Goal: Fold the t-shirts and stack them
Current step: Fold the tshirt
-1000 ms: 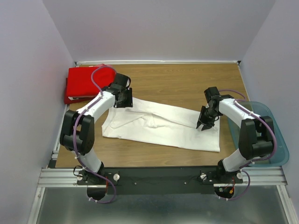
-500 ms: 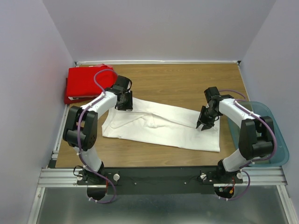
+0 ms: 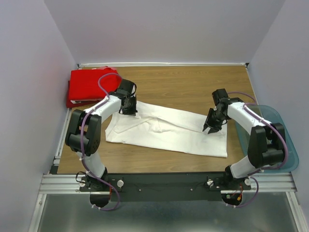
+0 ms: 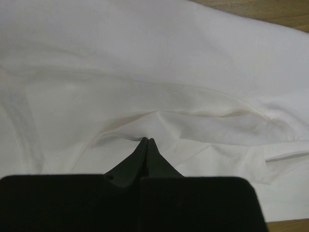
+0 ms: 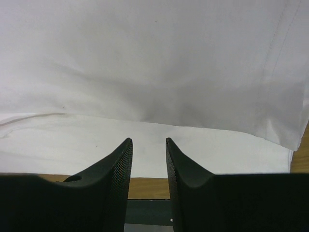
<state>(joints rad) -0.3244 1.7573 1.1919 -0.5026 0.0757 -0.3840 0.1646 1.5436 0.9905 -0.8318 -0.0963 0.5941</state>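
White t-shirt [image 3: 166,130] edge pinched in left gripper [image 4: 147,141].

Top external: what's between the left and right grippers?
Only the white t-shirt spans the stretch from the left gripper to the right gripper; nothing else lies there. This shows in the top view.

A white t-shirt [image 3: 166,129] lies flat across the middle of the table [image 3: 193,84]. It is folded into a long band slanting from far left to near right. Its left end is rumpled, with creases puckering into a small raised ridge. A bright red t-shirt [image 3: 87,87], folded into a neat rectangle, rests in the far left corner.
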